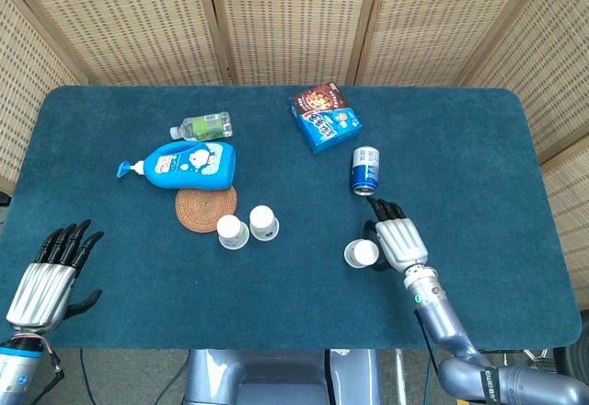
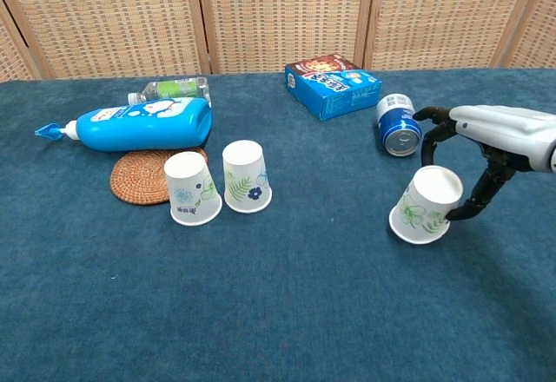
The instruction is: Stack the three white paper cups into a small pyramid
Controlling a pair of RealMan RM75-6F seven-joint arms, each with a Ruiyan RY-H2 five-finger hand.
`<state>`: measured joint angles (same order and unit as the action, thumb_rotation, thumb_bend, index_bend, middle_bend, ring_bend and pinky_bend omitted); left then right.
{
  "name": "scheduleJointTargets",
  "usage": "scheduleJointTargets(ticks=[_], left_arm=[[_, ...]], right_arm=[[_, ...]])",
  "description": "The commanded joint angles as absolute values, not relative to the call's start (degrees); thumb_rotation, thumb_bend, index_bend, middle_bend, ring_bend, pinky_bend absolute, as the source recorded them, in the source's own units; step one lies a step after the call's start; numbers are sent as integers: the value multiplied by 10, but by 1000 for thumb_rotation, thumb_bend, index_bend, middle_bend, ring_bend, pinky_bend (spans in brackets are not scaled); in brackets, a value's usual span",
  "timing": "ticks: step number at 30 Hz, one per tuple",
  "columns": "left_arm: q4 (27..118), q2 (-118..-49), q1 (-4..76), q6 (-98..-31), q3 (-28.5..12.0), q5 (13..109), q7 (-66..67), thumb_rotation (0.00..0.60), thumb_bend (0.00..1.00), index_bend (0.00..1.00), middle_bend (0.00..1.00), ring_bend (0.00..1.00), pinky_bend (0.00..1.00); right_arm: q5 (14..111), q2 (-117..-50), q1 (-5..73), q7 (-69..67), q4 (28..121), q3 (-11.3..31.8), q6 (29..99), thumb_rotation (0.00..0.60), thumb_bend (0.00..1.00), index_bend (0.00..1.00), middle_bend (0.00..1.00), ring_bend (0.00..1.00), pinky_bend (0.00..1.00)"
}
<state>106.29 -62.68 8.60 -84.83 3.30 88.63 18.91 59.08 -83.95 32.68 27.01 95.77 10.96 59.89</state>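
At the near right of the table, a lone paper cup [image 1: 362, 253] is being closed in on by the right hand [image 1: 396, 238].

In the head view, the hand is being held against the cup's right side, the cup well apart from the paired cups [image 1: 247, 227] by the woven coaster [image 1: 204, 208]; the left hand [image 1: 52, 271] is being kept spread and holding nothing at the near left edge. A judgement: the blue can [image 1: 365, 168] just beyond could be knocked by the fingertips on lifting. In the chest view, the cup [image 2: 423, 207] is being tilted between finger and thumb of the hand [image 2: 486, 143], so it could be tipped over or crushed if squeezed unevenly. The blue cloth [image 2: 278, 312] is soft, and woven screens [image 2: 278, 13] are closing off the far side.
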Motion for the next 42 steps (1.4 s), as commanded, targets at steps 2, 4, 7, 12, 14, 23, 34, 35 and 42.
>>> scheduleJointTargets(ticks=[2,4,7,12,14,23,34,35,42], left_arm=[[1062,-625,84,-850,30,887,183,600,253,101,0,0,53],[1062,-624,83,-849,28,887,179,600,253,101,0,0,53],[1061,-622,82,-848,26,886,175,600,252,102,0,0,53],[1059,-621,83,-841,20,881,168,600,253,102,0,0,53],[1058,-620,84,-839,18,880,165,600,252,102,0,0,53],[1056,-617,83,-836,14,883,152,600,253,102,0,0,53],[1051,-612,86,-823,10,877,133,600,253,102,0,0,53],[1051,-611,86,-822,9,875,131,600,253,101,0,0,53],[1046,-611,93,-804,5,864,124,600,254,102,0,0,53]], right_arm=[[573,-823,339,296,990,120,608,600,123,526,23,0,143],[565,-814,346,306,1010,130,611,600,123,527,23,0,143],[552,-800,358,325,1038,143,618,600,123,527,23,0,143],[521,-772,394,384,1111,180,639,600,123,528,23,0,142],[501,-766,412,410,1137,192,648,600,123,529,25,0,143],[408,-799,497,473,1168,229,666,600,124,530,33,0,143],[319,-875,595,492,1097,249,654,600,124,533,45,0,142],[315,-883,602,490,1087,250,651,600,124,533,45,0,142],[277,-933,657,482,1006,258,625,600,124,533,45,0,142]])
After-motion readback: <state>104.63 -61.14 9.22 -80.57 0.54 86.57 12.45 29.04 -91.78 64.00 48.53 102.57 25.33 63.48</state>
